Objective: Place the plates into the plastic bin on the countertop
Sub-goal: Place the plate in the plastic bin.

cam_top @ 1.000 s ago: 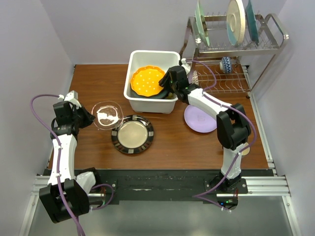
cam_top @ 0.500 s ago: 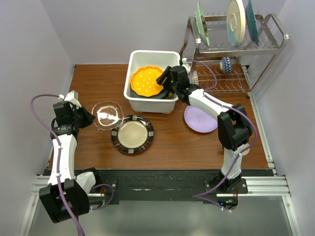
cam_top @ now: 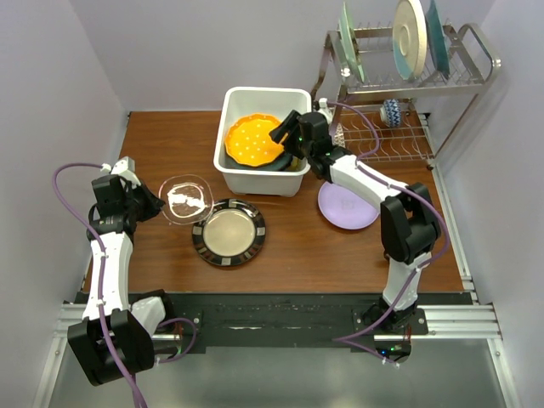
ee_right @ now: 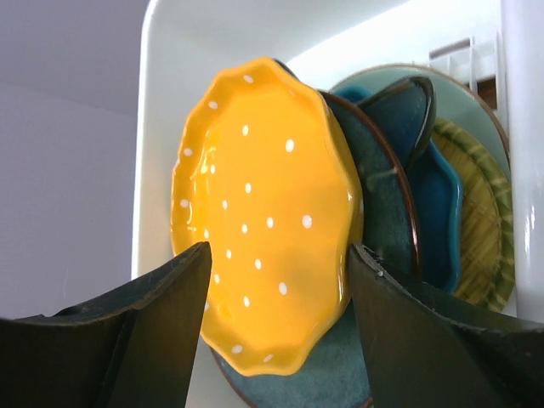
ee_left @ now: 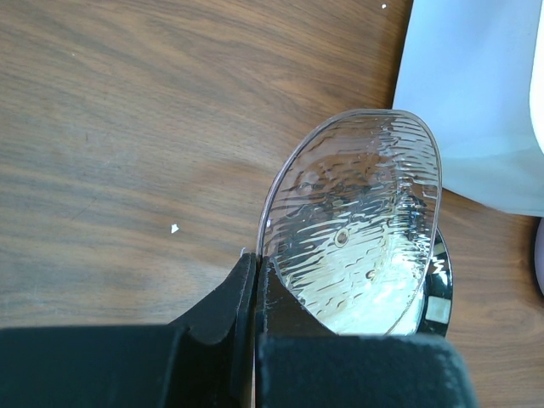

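I see right gripper (cam_top: 287,136) above white rectangular plastic bin (cam_top: 255,95), fingers spread, gripping nothing. Orange white-dotted scalloped plate (ee_right: 263,212) sits in bin between them, leaning on dark teal plate (ee_right: 382,204). Left gripper (ee_left: 255,265) clenched on rim of clear ribbed glass plate (ee_left: 357,229), low over reddish wooden countertop (cam_top: 289,251); bin lies forward-right of it. Round lilac plate (cam_top: 348,208) lies flat, nearer right arm.

Orange dotted plate (cam_top: 253,140) in bin (cam_top: 263,91)

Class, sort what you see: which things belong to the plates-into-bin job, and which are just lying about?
Job: orange dotted plate, clear glass plate, striped plate, lilac plate, white bin.
Lying about: wire rack, its three large plates, small mug.
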`<act>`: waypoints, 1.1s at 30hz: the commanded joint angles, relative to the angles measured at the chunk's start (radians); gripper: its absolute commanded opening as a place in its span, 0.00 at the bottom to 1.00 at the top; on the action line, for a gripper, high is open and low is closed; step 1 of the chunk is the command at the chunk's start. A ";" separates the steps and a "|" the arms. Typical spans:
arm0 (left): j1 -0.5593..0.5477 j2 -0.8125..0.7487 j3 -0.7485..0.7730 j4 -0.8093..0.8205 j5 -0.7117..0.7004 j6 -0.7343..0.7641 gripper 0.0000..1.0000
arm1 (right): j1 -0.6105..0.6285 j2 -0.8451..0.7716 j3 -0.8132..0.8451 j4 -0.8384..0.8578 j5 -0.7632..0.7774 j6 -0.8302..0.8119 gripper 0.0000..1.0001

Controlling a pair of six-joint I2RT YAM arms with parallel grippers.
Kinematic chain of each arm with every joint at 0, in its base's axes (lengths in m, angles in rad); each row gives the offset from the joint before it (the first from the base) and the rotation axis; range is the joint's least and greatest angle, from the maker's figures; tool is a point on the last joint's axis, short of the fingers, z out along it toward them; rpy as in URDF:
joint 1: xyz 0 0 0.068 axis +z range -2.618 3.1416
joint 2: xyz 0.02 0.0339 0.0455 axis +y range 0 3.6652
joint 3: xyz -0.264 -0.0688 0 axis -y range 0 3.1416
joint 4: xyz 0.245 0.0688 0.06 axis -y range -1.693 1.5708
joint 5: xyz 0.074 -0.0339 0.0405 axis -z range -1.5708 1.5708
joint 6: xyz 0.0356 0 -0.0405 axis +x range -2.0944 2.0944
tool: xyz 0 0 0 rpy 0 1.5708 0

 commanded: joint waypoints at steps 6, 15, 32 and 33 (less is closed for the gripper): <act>0.011 -0.002 -0.012 0.050 0.035 0.017 0.00 | -0.030 0.072 0.161 0.196 -0.090 0.076 0.68; 0.011 -0.003 -0.012 0.052 0.035 0.017 0.00 | -0.031 0.121 0.226 0.112 -0.064 0.089 0.67; 0.012 -0.022 -0.004 0.041 0.000 0.013 0.00 | -0.024 0.130 0.085 0.261 -0.173 0.229 0.65; 0.011 -0.020 -0.006 0.041 0.000 0.013 0.00 | -0.021 0.141 0.111 0.260 -0.185 0.229 0.66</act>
